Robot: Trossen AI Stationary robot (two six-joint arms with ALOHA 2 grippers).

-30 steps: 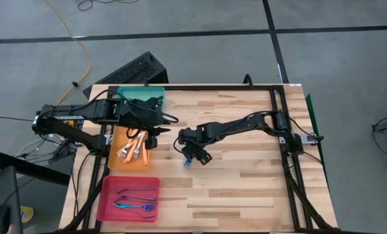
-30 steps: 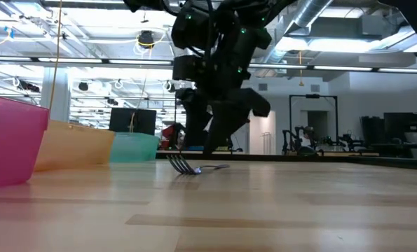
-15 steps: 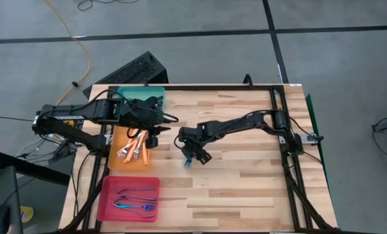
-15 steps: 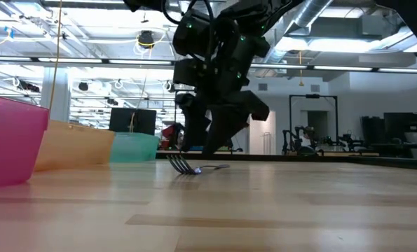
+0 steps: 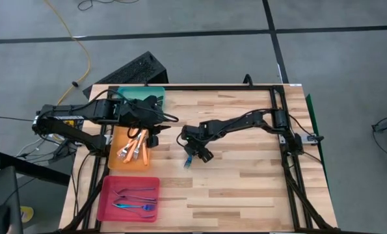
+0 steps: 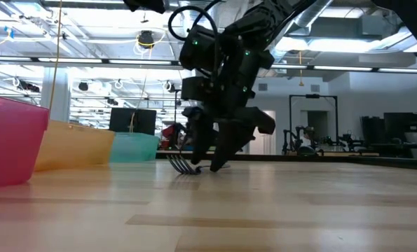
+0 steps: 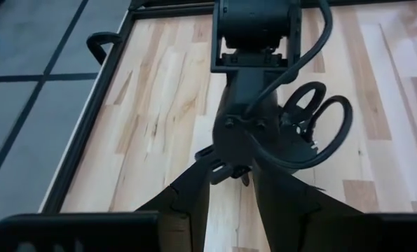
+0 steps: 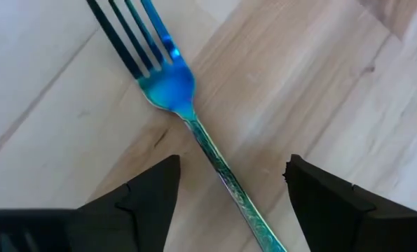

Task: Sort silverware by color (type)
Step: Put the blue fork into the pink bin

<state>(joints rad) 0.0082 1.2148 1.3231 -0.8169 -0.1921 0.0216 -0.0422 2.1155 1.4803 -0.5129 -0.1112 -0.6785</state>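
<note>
- Behind my light wooden butcher-block table lies a big hall with ceiling pipes, strip lights and grey floor; in the high view a yellow cable trails over that floor.
- Along the table's left edge stand three flat plastic trays in a row: a teal tray farthest back, an orange tray in the middle and a pink tray nearest the front.
- The orange tray holds a few slim orange-handled forks; the pink tray holds several thin forks, at least one with a blue shine.
- My right gripper is low over the middle of the table, its two dark fingers spread wide apart.
- Between those fingers lies a slim iridescent blue metal fork, flat on the wood, its handle running diagonally through the gap; neither finger touches it in my right wrist view.
- In the low view the same fork's tines curve up off the table just in front of my fingertips, which reach down to the wood.
- My left gripper waits over the boundary of the teal and orange trays; its fingers are slightly parted.
</note>
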